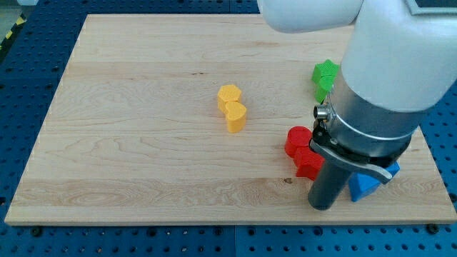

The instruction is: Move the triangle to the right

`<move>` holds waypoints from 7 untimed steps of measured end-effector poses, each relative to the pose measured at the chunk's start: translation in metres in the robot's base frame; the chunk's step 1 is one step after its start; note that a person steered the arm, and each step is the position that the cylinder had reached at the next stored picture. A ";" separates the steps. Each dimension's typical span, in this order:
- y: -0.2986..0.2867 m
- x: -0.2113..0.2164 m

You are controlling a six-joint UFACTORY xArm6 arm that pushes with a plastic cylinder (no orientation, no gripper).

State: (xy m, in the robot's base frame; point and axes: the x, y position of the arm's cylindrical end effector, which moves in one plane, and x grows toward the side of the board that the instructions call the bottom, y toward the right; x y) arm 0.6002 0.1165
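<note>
The blue triangle (363,188) lies near the board's lower right corner, partly hidden by my arm. My tip (321,206) rests on the board just to the view's left of the triangle, close to or touching it. Two red blocks (303,151) sit side by side just above and left of the tip, the lower one next to the rod. Their shapes are unclear.
A yellow hexagon (229,94) and a yellow heart (235,116) touch each other near the board's middle. A green block (324,77) is at the right, partly behind my arm. A sliver of another blue block (393,169) shows beside the triangle. The board's right edge (437,168) is close.
</note>
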 end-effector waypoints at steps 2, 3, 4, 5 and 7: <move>0.039 0.000; 0.053 0.000; 0.060 0.000; 0.060 0.000; 0.062 0.000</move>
State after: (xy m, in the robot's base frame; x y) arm 0.6002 0.1781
